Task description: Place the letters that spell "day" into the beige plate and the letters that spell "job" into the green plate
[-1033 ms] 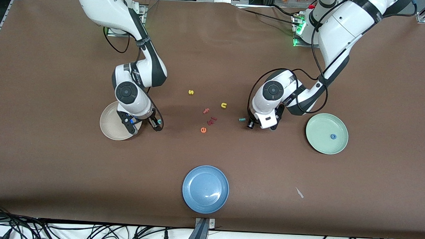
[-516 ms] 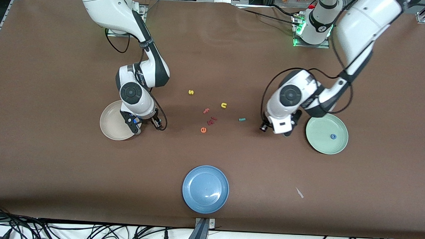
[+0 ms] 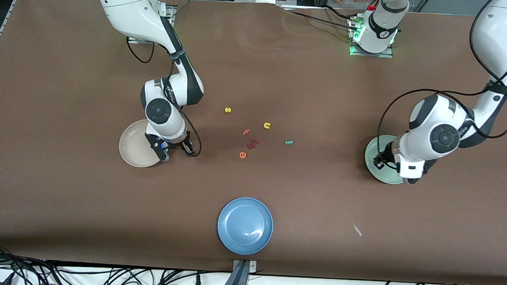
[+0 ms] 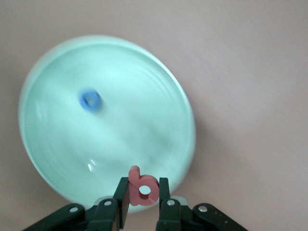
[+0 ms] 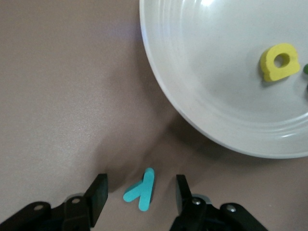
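- Two pincers in view; three plates on the brown surface (image 3: pixel 66 203).
- Left pincer (image 4: pixel 143 204): over the rim of the green plate (image 4: pixel 159 86), jaws clamped on the red-pink b (image 4: pixel 143 186), which is held upright between the fingers (image 4: pixel 163 192).
- Blue o (image 4: pixel 90 99) lies inside the green plate.
- Right pincer (image 5: pixel 139 199): low over the surface just beside the beige plate (image 5: pixel 192 82), jaws apart and straddling the teal y (image 5: pixel 141 189), which lies flat on the surface; neither finger touches it.
- Yellow a (image 5: pixel 279 61) lies in the beige plate, with a dark green letter (image 5: pixel 306 70) at the frame edge just beside it.
- Teal j (image 3: pixel 288 142) lies on the surface between the beige plate and the green plate.
- Blue plate (image 3: pixel 245 225) sits nearer the front camera than the beige plate.
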Available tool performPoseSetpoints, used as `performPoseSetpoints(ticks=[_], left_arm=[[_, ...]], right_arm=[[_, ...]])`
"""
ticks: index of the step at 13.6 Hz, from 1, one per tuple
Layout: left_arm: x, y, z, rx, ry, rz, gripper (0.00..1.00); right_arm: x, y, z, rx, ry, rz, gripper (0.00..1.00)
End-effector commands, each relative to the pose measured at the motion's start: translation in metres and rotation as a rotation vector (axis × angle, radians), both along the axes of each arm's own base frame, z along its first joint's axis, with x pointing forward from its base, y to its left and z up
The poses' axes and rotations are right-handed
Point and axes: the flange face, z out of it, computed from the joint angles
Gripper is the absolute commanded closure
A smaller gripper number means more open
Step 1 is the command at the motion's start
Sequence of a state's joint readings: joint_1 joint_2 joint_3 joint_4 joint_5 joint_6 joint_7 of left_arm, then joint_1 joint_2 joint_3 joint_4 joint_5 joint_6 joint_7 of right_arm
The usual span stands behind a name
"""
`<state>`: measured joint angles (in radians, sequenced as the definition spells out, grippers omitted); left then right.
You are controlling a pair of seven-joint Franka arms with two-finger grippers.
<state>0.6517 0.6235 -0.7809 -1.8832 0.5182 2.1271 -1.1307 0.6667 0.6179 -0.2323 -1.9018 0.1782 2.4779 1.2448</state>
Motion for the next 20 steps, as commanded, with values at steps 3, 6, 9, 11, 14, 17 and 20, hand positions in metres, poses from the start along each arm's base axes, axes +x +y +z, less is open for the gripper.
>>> performPoseSetpoints(ticks=[3, 6, 9, 11, 14, 17, 20], left_arm=[[-0.002, 0.031, -0.027, 0.051, 0.031, -0.128, 0.66], [-0.001, 0.018, -0.021, 0.042, 0.025, -0.115, 0.00], [-0.006, -0.051, 0.001, -0.036, 0.033, -0.044, 0.00], [-0.022, -0.119, 0.010, -0.023, 0.047, 0.044, 0.00], [-0.054, -0.216, 0.006, 0.008, 0.047, 0.117, 0.00], [-0.073, -0.278, -0.001, -0.031, 0.006, 0.266, 0.00], [-0.083, -0.300, -0.020, -0.023, -0.014, 0.388, 0.00]], right_arm=[[-0.004, 0.006, 0.001, 0.011, -0.013, -0.012, 0.78], [-0.002, 0.007, 0.010, 0.017, -0.019, 0.008, 0.87], [0.003, -0.001, 0.036, 0.021, -0.008, 0.051, 0.87], [0.011, -0.030, 0.059, 0.002, 0.041, 0.115, 0.87], [0.019, -0.081, 0.067, -0.027, 0.097, 0.206, 0.87], [0.024, -0.128, 0.059, -0.050, 0.133, 0.296, 0.87], [0.022, -0.157, 0.038, -0.058, 0.176, 0.336, 0.31]])
